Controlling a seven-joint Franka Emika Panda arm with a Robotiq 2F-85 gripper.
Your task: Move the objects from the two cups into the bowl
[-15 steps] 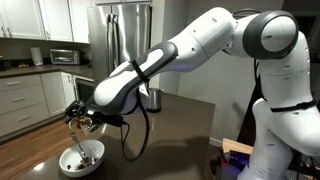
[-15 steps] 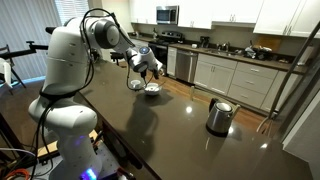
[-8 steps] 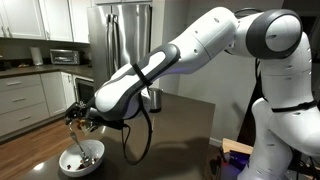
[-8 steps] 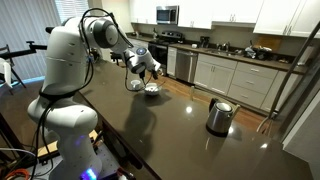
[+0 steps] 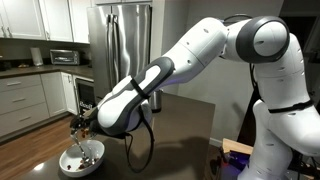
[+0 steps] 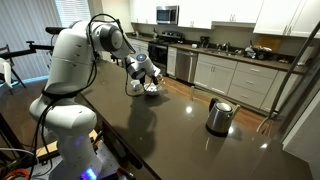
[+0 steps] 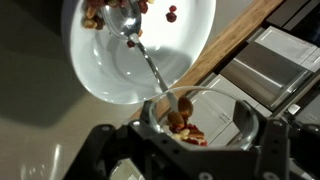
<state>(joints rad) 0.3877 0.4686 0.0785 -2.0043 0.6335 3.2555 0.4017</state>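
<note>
The white arm (image 5: pixel 195 50) is stretched far forward from its base and angled downward, with the elbow kept high. The hand (image 5: pixel 82 124) is carried low at its end and is turned over at the wrist. In the wrist view the dark fingers (image 7: pixel 138 140) are seen closed against the sides of a clear glass cup (image 7: pixel 215 100).

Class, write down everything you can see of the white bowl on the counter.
The bowl is wide, shallow, round and glossy white, like ceramic. It stands upright on the dark countertop, close to its edge. A metal spoon lies in it, its handle reaching over the rim, with brown-orange bits around the spoon's head. In the wrist view the glass cup overlaps the bowl's rim; whether they touch cannot be told.
</note>
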